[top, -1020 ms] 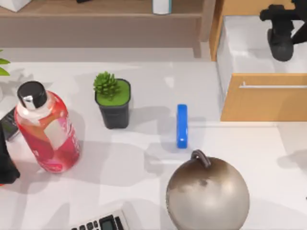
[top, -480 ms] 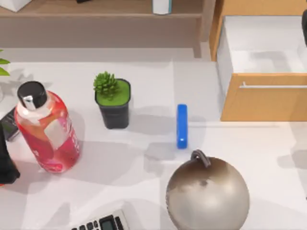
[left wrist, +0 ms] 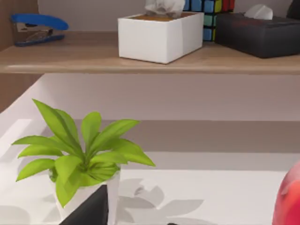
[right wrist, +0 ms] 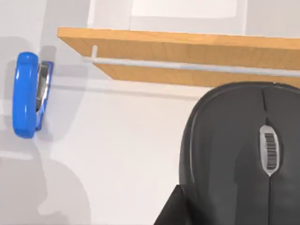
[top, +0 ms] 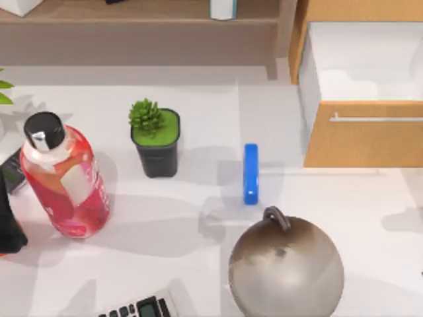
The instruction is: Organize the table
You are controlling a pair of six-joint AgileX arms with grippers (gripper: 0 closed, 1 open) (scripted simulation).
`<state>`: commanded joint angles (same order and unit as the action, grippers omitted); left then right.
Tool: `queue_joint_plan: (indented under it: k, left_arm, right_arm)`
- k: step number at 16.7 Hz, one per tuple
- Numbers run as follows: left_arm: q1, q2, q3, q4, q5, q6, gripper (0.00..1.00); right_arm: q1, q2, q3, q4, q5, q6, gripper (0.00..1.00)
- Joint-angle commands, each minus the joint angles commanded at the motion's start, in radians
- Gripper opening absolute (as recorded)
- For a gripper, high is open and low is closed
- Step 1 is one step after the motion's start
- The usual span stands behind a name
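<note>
The white table (top: 198, 264) carries a red bottle (top: 63, 178) with a black cap, a small succulent pot (top: 155, 142), a blue stapler (top: 250, 174) and a metallic globe (top: 285, 267). My left arm (top: 6, 224) stays at the table's left edge, and one dark finger (left wrist: 89, 211) of it shows in front of a leafy potted plant (left wrist: 79, 154). In the right wrist view a black mouse (right wrist: 243, 154) looms close, beside a dark finger (right wrist: 171, 211) of my right gripper. The mouse is held. The stapler (right wrist: 28, 96) lies farther off.
An orange-wood drawer (top: 363, 139) stands pulled out at the back right, its white inside bare. A wooden shelf (top: 132, 13) runs along the back with a tissue box (left wrist: 159, 35), a second blue stapler (left wrist: 37, 26) and a black box (left wrist: 260, 33). A calculator (top: 139, 308) lies at the front edge.
My right gripper hung over the open drawer a second ago. It has since moved off to the right and out of the top view. Nothing on the table has shifted.
</note>
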<state>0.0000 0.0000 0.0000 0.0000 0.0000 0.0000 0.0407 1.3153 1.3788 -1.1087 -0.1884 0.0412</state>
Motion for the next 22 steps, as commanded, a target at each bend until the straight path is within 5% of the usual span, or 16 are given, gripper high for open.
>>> queue_joint_plan:
  k: [10, 22]
  left_arm:
    - [0.0, 0.0, 0.0, 0.0, 0.0, 0.0, 1.0]
    - [0.0, 0.0, 0.0, 0.0, 0.0, 0.0, 1.0]
  right_arm:
    - [-0.092, -0.197, -0.769, 0.184, 0.141, -0.11, 0.0]
    - [-0.114, -0.202, -0.847, 0.224, 0.179, -0.139, 0.0]
